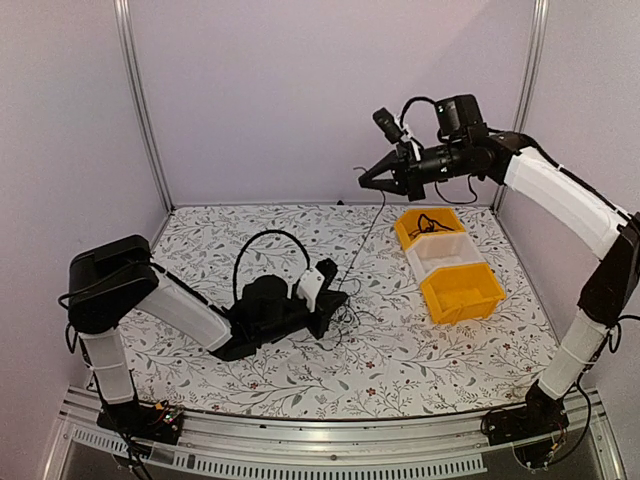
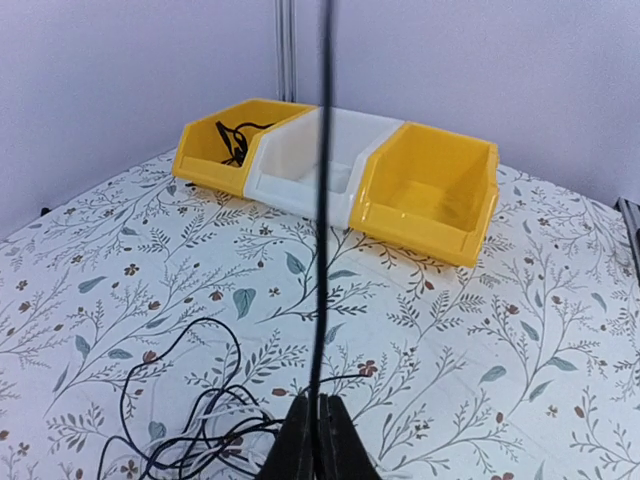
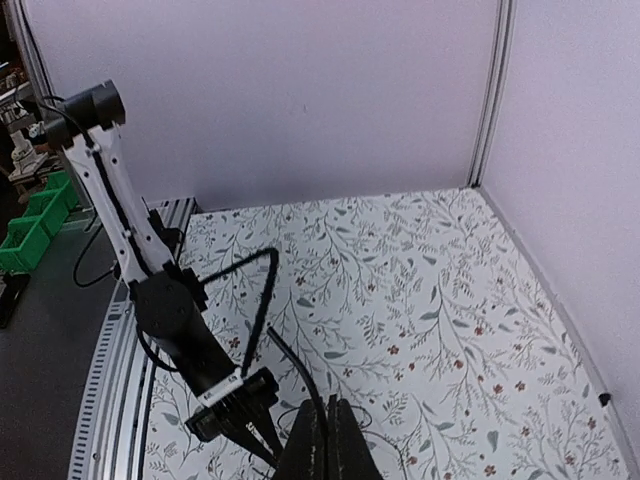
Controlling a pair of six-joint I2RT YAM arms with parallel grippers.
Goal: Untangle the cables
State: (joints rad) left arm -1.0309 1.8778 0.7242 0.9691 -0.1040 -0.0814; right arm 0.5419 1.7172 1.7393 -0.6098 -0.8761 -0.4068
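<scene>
No legible text, labels or numbers in any view.

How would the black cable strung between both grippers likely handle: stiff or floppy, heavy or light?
Probably floppy: the black cable pulls straight only under tension, while loose loops sprawl on the table. Likely light, being very thin.

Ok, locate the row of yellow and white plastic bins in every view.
Top external: the row of yellow and white plastic bins, right of centre.
Left wrist: upper middle, behind the taut black cable.
Right wrist: not in it.
Shared landmark: the left gripper, shut on that cable, shows in all three.
</scene>
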